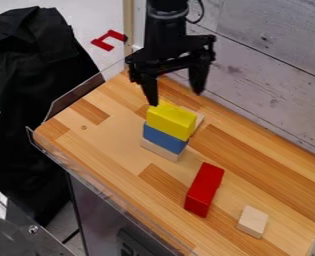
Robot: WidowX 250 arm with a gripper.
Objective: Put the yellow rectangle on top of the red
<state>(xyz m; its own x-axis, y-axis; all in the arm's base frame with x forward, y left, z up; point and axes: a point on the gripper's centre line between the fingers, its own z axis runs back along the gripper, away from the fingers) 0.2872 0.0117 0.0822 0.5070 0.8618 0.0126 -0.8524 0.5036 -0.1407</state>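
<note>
just below my spread pincer (176,98), the yellow rectangle (171,120) tops the blue block (164,139), long axis roughly along the long edges of the table (109,137).

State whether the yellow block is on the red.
Off: the yellow block sits on the blue block; the red block lies apart.

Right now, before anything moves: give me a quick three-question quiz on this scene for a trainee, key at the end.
1. Fill in: the red block lies directly on the ____.
2. Pick one: the yellow block sits on A) the red block, B) the blue block, C) the small pale block.
3. True or false: the claw has its two fingers spread apart.

Key: 1. table; 2. B; 3. true.
</note>
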